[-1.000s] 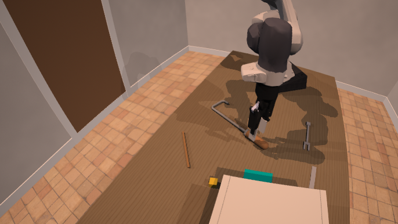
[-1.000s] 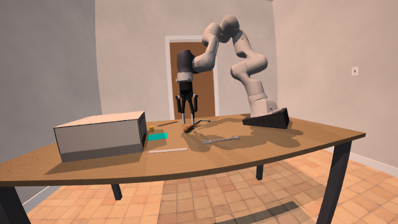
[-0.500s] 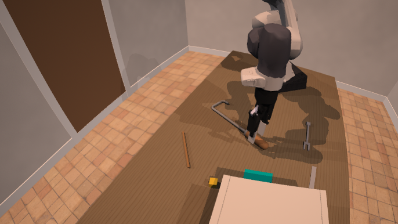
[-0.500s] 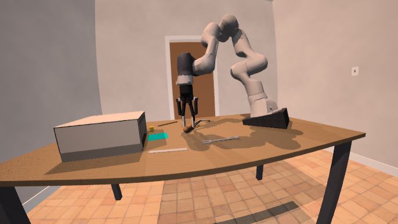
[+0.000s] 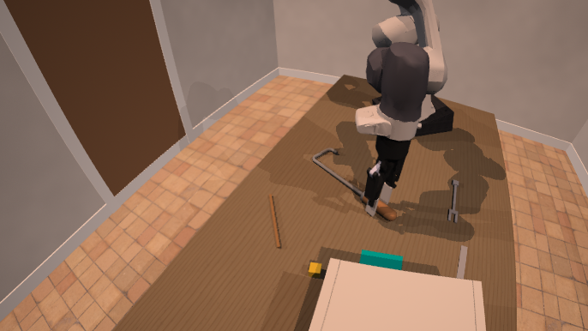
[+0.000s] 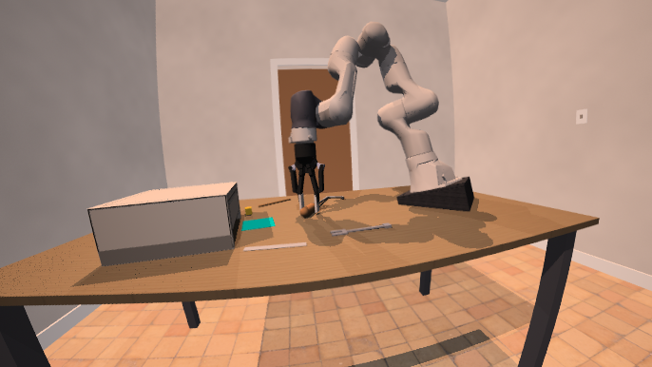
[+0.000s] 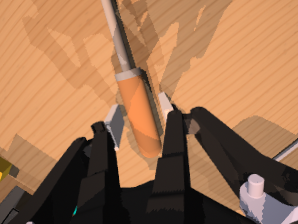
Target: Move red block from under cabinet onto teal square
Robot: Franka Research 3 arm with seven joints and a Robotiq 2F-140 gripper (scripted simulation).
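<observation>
A hook tool, a grey bent rod (image 5: 330, 171) with an orange handle (image 5: 387, 213) (image 6: 307, 209) (image 7: 136, 99), lies mid-table. My gripper (image 5: 377, 208) (image 6: 309, 210) (image 7: 140, 108) stands upright over the handle, fingers partly open on either side of it, low at the table. The teal square (image 5: 381, 259) (image 6: 258, 223) lies on the table in front of the beige cabinet (image 5: 399, 296) (image 6: 162, 219), partly hidden by it in the top view. The red block is not in view in any frame.
A small yellow block (image 5: 315, 267) (image 6: 248, 210) sits by the cabinet's corner. A wooden stick (image 5: 274, 220) (image 6: 275, 202), a grey forked tool (image 5: 453, 201) (image 6: 361, 230) and a flat grey bar (image 5: 462, 261) (image 6: 275, 246) lie on the table. The robot base (image 5: 437, 120) (image 6: 439, 195) stands at the back.
</observation>
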